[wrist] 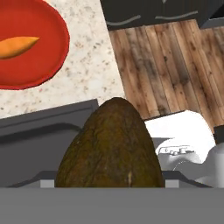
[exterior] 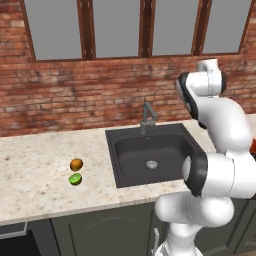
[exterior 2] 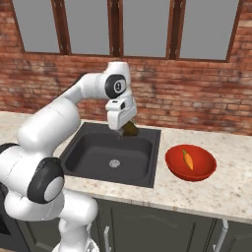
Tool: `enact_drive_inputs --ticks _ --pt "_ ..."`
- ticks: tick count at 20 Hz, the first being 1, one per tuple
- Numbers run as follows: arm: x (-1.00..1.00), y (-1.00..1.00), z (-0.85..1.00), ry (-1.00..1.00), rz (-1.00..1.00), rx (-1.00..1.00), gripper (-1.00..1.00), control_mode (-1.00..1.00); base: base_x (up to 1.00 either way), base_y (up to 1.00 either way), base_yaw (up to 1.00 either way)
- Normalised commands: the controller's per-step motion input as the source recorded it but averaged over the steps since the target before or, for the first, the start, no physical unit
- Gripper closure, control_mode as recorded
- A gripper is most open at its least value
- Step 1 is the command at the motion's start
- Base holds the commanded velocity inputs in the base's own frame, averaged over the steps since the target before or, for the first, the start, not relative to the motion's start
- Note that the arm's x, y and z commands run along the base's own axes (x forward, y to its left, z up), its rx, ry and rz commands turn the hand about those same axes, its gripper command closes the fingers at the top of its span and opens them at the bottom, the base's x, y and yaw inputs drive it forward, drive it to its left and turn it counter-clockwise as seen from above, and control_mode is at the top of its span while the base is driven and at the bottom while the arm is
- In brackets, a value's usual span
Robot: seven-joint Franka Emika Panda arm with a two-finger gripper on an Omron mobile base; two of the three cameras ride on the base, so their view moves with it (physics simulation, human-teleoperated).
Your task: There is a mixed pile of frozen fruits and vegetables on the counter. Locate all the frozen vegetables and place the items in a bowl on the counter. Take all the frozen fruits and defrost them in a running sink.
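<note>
My gripper (exterior 2: 126, 128) is shut on the dark olive-brown ball (exterior 2: 131, 129), one of the frozen vegetables, and holds it above the back right part of the sink (exterior 2: 106, 150). In the hand view the ball (wrist: 111, 148) looms close between the jaws. To the sink's right stands the red bowl (exterior 2: 203, 166) with the orange carrot (exterior 2: 187, 159) lying inside it; bowl (wrist: 43, 26) and carrot (wrist: 17, 47) also sit at the hand view's upper left. The frozen fruits, an orange-brown ball (exterior: 76, 164) and a green lime piece (exterior: 75, 179), rest on the counter (exterior: 35, 165) left of the sink (exterior: 150, 155).
A grey angular faucet (exterior: 147, 116) rises behind the basin. A brick wall with windows backs the counter. Dark cabinets and a wooden floor (wrist: 175, 65) lie below the counter's front edge. My own white arm blocks the right part of the left base view.
</note>
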Motion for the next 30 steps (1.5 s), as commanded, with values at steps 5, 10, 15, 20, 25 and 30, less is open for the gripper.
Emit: enact_drive_inputs --ticks 5,10,15,20,25,30 --pt "0.00 -1.00 0.17 0.00 0.00 0.08 1.00 -1.00 0.00 0.00 0.00" --pt "0.19 -0.96 0.06 -0.01 -0.03 0.24 1.00 -1.00 0.00 0.00 0.00" --pt "0.51 -0.55 -0.21 -0.08 0.00 0.13 1.00 -1.00 0.00 0.00 0.00" --pt "0.61 -0.13 -0.27 -0.10 0.00 -0.02 1.00 -1.00 0.00 0.00 0.00" --pt "0.29 -0.61 -0.29 -0.07 0.00 -0.07 1.00 -1.00 0.00 0.00 0.00" --pt "0.13 -0.48 -0.10 -0.01 0.00 -0.03 1.00 -1.00 0.00 0.00 0.00"
